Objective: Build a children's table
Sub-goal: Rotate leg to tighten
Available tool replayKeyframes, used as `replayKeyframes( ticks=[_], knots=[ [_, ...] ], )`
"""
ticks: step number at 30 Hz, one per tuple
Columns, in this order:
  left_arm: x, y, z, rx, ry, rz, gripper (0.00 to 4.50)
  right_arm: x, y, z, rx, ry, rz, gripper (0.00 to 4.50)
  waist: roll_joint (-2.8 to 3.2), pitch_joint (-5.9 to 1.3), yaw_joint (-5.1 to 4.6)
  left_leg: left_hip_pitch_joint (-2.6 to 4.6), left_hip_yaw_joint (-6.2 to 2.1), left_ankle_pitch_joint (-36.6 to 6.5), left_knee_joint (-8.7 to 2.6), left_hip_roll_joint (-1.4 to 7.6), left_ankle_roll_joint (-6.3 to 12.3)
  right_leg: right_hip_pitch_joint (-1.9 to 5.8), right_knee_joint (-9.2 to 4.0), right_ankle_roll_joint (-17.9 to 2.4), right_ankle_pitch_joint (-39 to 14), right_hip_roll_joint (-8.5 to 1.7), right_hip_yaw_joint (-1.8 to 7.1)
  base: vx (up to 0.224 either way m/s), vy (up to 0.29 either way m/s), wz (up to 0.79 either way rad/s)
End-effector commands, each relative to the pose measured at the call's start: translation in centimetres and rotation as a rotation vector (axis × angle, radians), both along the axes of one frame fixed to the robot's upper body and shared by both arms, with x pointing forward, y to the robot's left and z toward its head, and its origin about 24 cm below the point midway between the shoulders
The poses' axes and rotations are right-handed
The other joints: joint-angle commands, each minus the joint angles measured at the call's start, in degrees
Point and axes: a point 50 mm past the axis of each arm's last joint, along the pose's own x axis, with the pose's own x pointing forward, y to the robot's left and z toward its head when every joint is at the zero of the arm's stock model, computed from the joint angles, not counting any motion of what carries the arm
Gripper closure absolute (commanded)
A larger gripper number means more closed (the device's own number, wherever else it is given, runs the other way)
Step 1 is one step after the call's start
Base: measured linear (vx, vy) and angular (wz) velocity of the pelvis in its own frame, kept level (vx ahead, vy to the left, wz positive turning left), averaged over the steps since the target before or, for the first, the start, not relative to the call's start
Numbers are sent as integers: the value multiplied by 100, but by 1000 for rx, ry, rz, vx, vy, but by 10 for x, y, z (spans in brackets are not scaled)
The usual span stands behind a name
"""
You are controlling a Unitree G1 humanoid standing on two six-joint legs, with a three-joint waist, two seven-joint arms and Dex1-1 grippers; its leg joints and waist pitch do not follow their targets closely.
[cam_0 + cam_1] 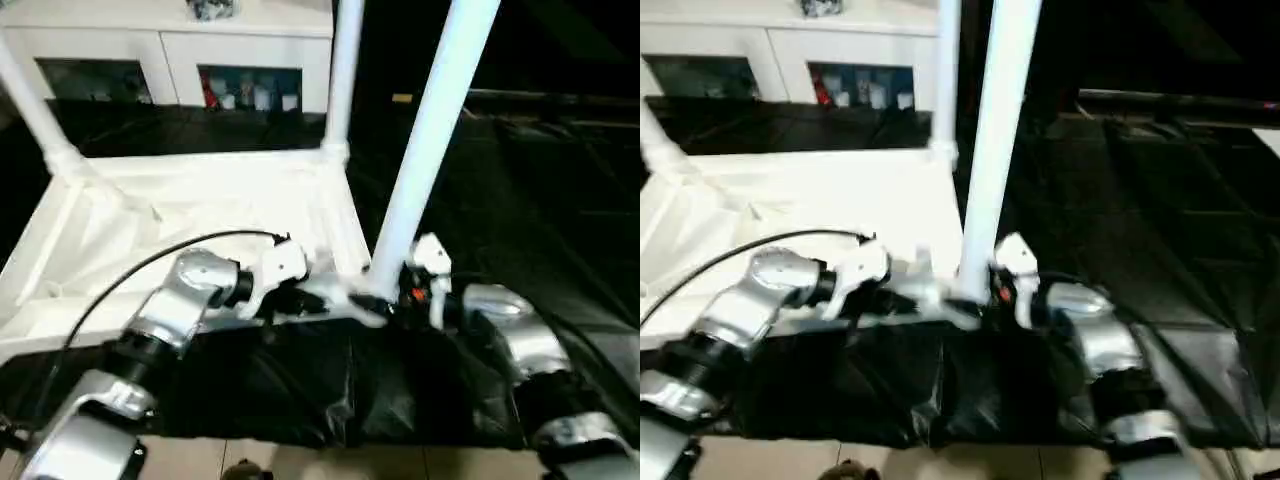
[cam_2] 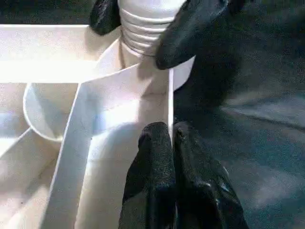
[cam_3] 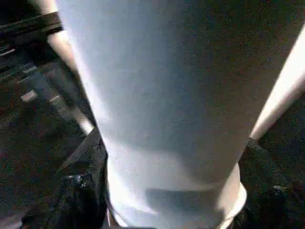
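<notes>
Silver forearms (image 1: 160, 330) rise from 6 o'clock over a black-covered counter (image 1: 560, 200). Left claw (image 2: 171, 138), near centre, is pressed together, pinching a thin white rib of the tabletop (image 1: 200, 215) beside the near corner socket. Right claw (image 2: 143, 28), just toward 3 o'clock of it, sits at the base of the nearest leg (image 1: 430, 140); its black fingers (image 2: 190, 28) straddle the ribbed leg end, touching it on both sides at the socket. That leg stands nearly upright, leaning slightly toward 1 o'clock. White tabletop lies upside down from centre toward 9 o'clock, ribs showing. Farther back, a second leg (image 1: 343, 75) stands at 12 o'clock and a third (image 1: 35, 110) at 10 o'clock. White cabinet (image 1: 170, 50) lies beyond, at 11 o'clock.
</notes>
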Motion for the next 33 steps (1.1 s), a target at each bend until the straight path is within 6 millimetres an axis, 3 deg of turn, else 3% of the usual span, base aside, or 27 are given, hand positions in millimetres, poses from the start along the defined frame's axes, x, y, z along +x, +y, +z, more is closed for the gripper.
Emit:
replayKeyframes(
  ticks=[1, 3, 6, 10, 11, 12, 18, 23, 26, 29, 33],
  knots=[
    [9, -23, -3, -14, -32, 114, 450, 10, 12, -12, -22, 41, -186, 170, -24, -336, -32, 122, -104, -1231, -427, 316, 40, 257, -485, -1151, -1444, -563, 316, 0, 0, 0],
    [15, -29, -3, -15, -51, 178, 450, 14, 16, -15, -24, 57, -269, 170, -21, -308, -92, 174, -123, -1547, -457, 295, -105, 232, -559, -1003, -2039, -566, 316, 0, 0, 0],
    [20, -43, -3, -14, -57, 243, 450, 19, 33, -20, -26, 77, -374, 170, -4, -298, -121, 179, -141, -1688, -472, 297, -140, 225, -595, -910, -2190, -572, 325, 0, 0, 0],
    [19, -50, -4, -19, -58, 228, 450, 19, 43, -18, 11, 74, -362, 170, -9, -327, -109, 157, -130, -1545, -469, 301, -33, 250, -564, -948, -1751, -576, 339, 0, 0, 0],
    [19, -50, -4, -18, -57, 216, 450, 20, 45, -16, 33, 78, -360, 115, -11, -328, -108, 154, -129, -1514, -467, 302, -17, 255, -555, -968, -1683, -572, 337, 0, 0, 0],
    [18, -50, -5, -15, -57, 204, 450, 20, 45, -15, 56, 82, -356, 101, -14, -327, -109, 146, -128, -1482, -472, 303, 16, 262, -544, -992, -1599, -567, 338, 0, 0, 0],
    [10, -47, -8, -9, -55, 103, 450, 20, 40, -10, 58, 50, -290, 78, -10, -325, -105, 141, -135, -1528, -481, 312, 48, 263, -558, -975, -1743, -584, 335, 0, 0, 0],
    [2, -37, -5, -46, -39, -15, 450, 12, 24, -2, 43, -10, -88, 78, -30, -365, -74, 102, -112, -1074, -435, 318, 241, 320, -460, -1148, -897, -570, 334, 0, 0, 0],
    [-3, -33, -4, -47, -17, -71, 450, 7, 17, 0, 21, -29, -11, 78, -6, -379, -73, 97, -95, -820, -412, 318, 371, 317, -392, -1357, -340, -549, 321, 0, 0, 0],
    [-6, -28, -3, -40, -5, -115, 450, 0, 9, 1, -1, -31, 96, 78, 20, -358, -51, 112, -95, -1012, -423, 330, 338, 315, -431, -1348, -628, -554, 313, 0, 0, 0],
    [-9, -17, -1, -28, 24, -167, 450, -14, -2, 3, -12, 7, 272, 78, 11, -334, 1, 122, -94, -1294, -442, 348, 298, 321, -472, -1254, -1027, -545, 319, 0, 0, 0]
  ],
)
